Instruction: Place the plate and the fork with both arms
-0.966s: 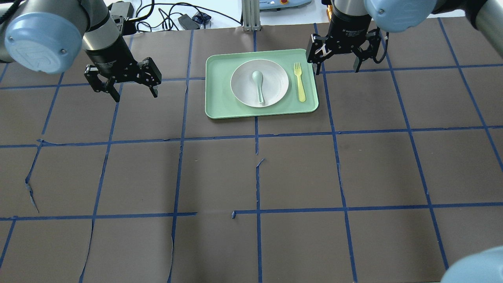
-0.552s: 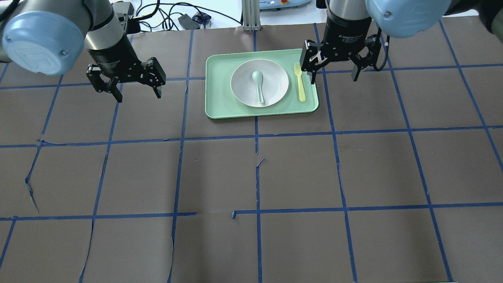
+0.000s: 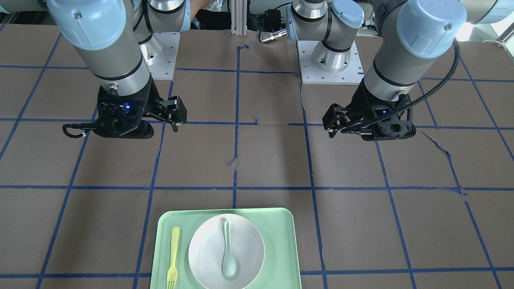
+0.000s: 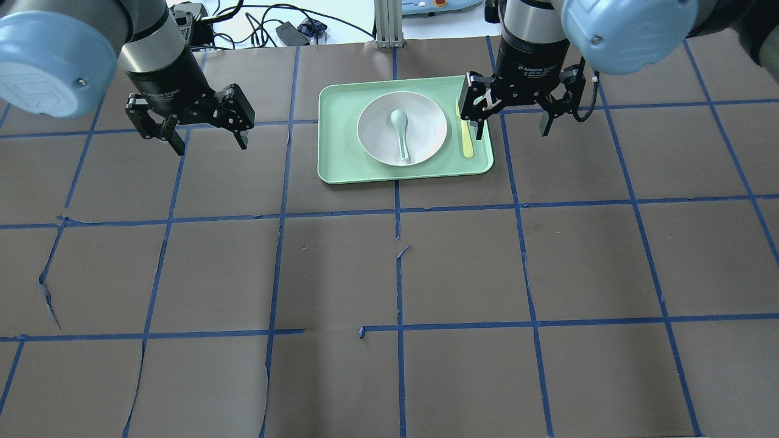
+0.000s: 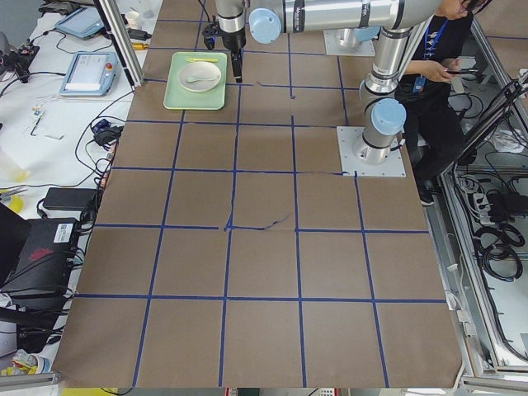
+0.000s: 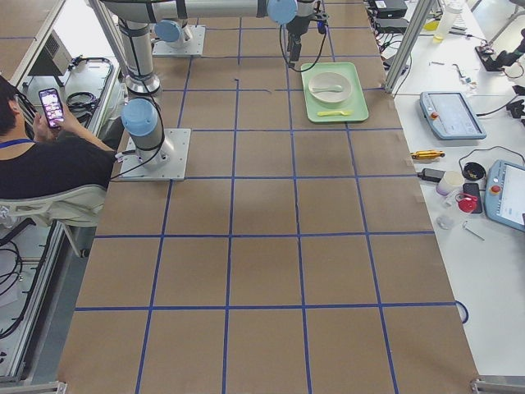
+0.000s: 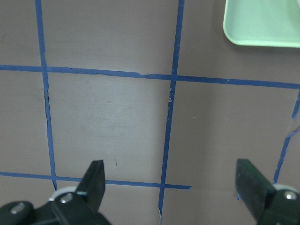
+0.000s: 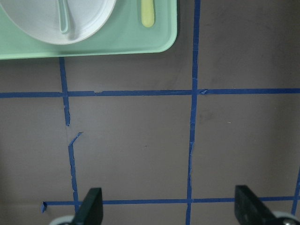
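Note:
The off-white plate [image 4: 426,128] lies on the mint-green tray [image 4: 341,158] at the table's far middle, with a grey-green spoon [image 4: 400,131] in it. The pale-yellow fork [image 4: 467,146] lies on the tray right of the plate. Its tines are hidden under my right gripper [image 4: 511,126], which is open, empty and hovers over the tray's right edge. My left gripper [image 4: 212,145] is open and empty above bare table, well left of the tray. The right wrist view shows the plate [image 8: 89,18], the fork's handle [image 8: 147,14] and the tray [image 8: 117,47] ahead of the open fingers.
The brown table cover has a blue tape grid, torn in places [image 4: 401,249]. Cables and devices [image 4: 274,27] and a metal post [image 4: 388,24] stand beyond the far edge. A tray corner [image 7: 262,23] shows in the left wrist view. A seated person [image 6: 49,156] is beside the robot's base.
My right gripper has moved left, from beside the tray to over its right edge and the fork's tines. My left gripper has shifted only slightly. Both stay open.

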Available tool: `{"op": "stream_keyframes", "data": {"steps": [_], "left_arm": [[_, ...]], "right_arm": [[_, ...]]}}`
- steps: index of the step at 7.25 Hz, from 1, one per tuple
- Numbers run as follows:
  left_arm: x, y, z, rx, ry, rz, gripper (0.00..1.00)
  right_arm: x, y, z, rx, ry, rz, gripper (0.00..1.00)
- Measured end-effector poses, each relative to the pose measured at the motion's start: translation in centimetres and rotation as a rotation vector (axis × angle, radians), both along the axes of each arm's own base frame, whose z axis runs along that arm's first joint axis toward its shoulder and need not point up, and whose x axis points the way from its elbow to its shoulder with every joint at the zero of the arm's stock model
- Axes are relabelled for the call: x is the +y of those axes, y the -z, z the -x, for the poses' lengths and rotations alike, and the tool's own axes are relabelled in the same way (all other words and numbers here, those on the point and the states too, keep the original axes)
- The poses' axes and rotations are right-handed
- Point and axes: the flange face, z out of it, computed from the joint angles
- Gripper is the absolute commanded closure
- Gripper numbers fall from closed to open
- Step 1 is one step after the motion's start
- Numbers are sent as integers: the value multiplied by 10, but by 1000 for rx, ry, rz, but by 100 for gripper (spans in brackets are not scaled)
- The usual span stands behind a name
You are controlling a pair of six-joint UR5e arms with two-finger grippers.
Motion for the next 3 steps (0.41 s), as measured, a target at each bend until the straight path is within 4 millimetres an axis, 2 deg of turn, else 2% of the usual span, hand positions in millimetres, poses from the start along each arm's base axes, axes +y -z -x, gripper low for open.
{"op": "stream_keyframes", "data": {"steps": [3], "left_arm": [[15,-14,16,0,29,13,0]], "right_arm": [[0,-3,-1,-2,-2,8,0]]}}
